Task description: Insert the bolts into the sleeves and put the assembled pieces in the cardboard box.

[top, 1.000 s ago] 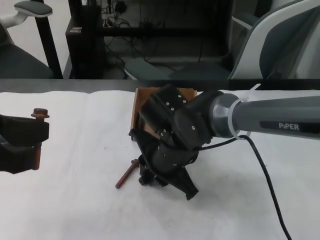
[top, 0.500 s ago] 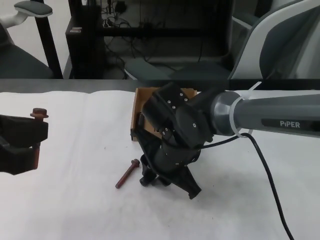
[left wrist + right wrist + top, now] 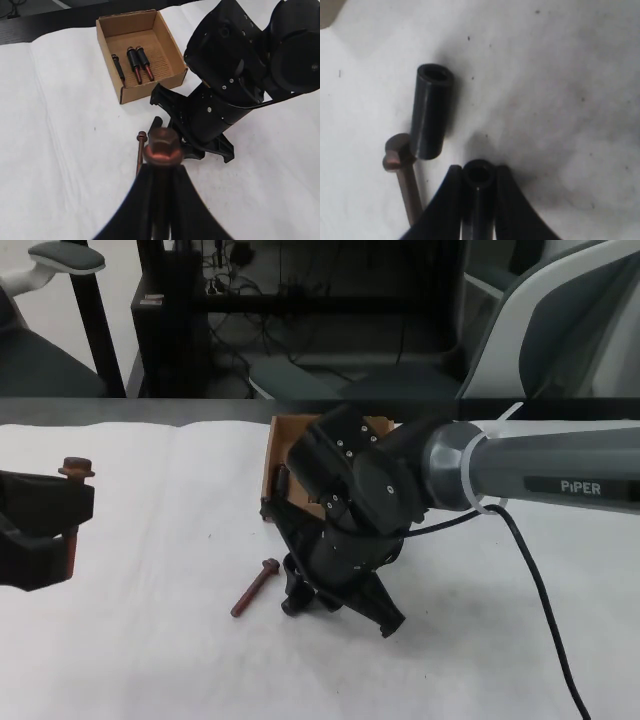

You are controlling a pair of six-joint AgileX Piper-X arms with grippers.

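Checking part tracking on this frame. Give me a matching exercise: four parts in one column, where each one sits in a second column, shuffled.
Parts
1. held bolt
2. loose bolt
3. assembled pieces
4. held sleeve

Places
a. inside the cardboard box
b. in the right gripper
c. lying on the white cloth
d. in the left gripper, head up

Pairs: 1-d, 2-c, 3-a, 4-b
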